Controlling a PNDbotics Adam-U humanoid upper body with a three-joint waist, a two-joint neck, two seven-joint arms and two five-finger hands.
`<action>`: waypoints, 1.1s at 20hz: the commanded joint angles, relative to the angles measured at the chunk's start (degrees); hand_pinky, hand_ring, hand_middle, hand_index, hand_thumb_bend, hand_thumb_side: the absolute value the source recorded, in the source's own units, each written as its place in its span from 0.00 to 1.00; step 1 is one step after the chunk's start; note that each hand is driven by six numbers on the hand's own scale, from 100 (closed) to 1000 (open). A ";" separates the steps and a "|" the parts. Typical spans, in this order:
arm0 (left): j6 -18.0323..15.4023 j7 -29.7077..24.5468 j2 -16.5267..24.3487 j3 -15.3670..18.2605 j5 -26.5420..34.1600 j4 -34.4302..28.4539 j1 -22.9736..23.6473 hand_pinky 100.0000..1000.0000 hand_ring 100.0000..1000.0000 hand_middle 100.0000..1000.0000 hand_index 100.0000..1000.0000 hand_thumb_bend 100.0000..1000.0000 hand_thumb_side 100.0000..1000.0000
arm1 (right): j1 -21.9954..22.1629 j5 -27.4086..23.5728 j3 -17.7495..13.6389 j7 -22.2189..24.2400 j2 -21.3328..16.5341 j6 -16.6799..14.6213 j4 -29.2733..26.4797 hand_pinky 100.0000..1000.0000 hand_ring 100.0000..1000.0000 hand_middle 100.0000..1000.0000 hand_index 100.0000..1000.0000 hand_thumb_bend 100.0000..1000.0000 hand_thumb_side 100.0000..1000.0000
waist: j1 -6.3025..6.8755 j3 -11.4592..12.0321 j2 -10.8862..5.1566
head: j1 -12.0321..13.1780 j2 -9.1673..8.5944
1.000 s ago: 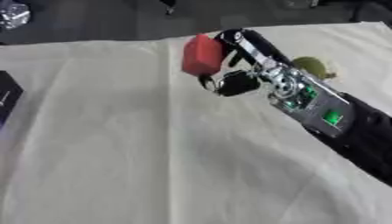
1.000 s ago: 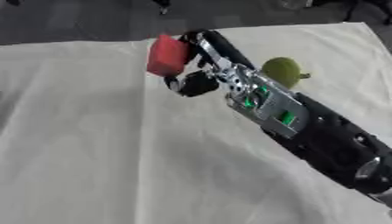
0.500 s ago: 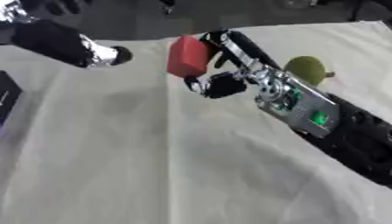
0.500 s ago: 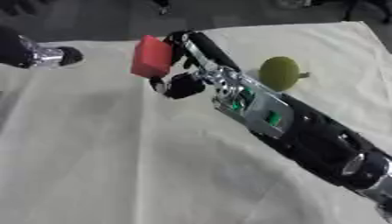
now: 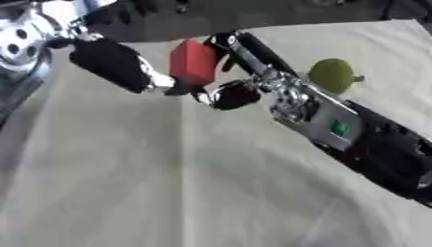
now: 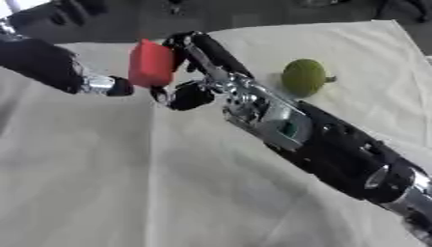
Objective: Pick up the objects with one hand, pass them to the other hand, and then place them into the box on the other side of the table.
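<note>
1. Red block (image 5: 192, 61) sits above the cloth (image 5: 168, 183), held up in the right hand (image 5: 240, 77), whose fingers and thumb are curled round it.
2. Right arm (image 6: 337, 149) comes in from the lower right and runs slantwise up to the block; a green light shows on its silver housing.
3. Left hand (image 5: 114, 65) reaches in from the upper left; its black end lies just beside the block's left face, with a silver part next to the block's lower corner. Whether it touches the block I cannot tell, and its fingers cannot be made out, so I cannot tell if they are apart or together.
4. Green fruit (image 6: 303, 77), round with a small stem on its right, lies on the cloth to the right of the right arm, near it but apart from the block.
5. Cloth is cream and creased, covering the table; beyond its far edge the ground is dark.
6. In the left eye view a silver round joint (image 5: 21, 41) of the left arm shows at the upper left corner.
7. Block is clear of the cloth, between the two hands, toward the far left part of the table.
</note>
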 commanded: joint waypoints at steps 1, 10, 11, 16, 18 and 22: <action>-1.29 -0.85 -0.55 0.00 -2.18 0.92 -1.06 0.81 0.78 0.77 0.84 0.77 0.31 | -1.13 0.91 -0.32 1.13 -0.28 -1.46 -0.87 0.59 0.66 0.40 0.56 0.26 0.00 | -0.45 0.20 -1.84 | 0.57 -0.42; -6.56 -0.30 -2.86 -0.34 -6.64 6.60 0.50 0.81 0.79 0.78 0.83 0.76 0.14 | -1.26 -1.23 0.09 2.57 0.39 -7.67 -0.87 0.57 0.66 0.39 0.56 0.25 0.00 | -0.63 0.13 -1.40 | 0.90 -0.72; -6.99 -0.07 -2.95 -0.27 -7.28 7.34 0.67 0.81 0.79 0.78 0.83 0.78 0.16 | -1.21 -1.69 0.11 2.46 0.39 -8.38 -0.87 0.57 0.66 0.39 0.56 0.25 0.00 | -0.62 0.09 -1.36 | 0.95 -0.79; -8.26 1.55 -3.77 0.20 -10.00 10.28 1.32 0.77 0.76 0.73 0.81 0.56 0.07 | -0.91 -2.86 0.28 2.04 0.38 -9.79 -0.87 0.57 0.66 0.39 0.55 0.26 0.00 | -0.63 -0.04 -1.21 | 0.94 -1.00; -7.62 2.84 -4.16 0.63 -10.44 11.02 1.54 0.74 0.72 0.68 0.79 0.48 0.01 | -0.79 -3.05 0.37 1.91 0.46 -9.97 -0.87 0.57 0.66 0.39 0.55 0.26 0.00 | -0.62 -0.15 -1.16 | 1.02 -0.98; -6.45 5.66 -4.88 0.53 -10.38 12.73 2.04 0.71 0.66 0.61 0.72 0.41 0.00 | -0.55 -3.40 0.58 1.74 0.56 -10.71 -0.87 0.56 0.66 0.39 0.55 0.26 0.00 | -0.58 -0.39 -1.13 | 1.16 -0.99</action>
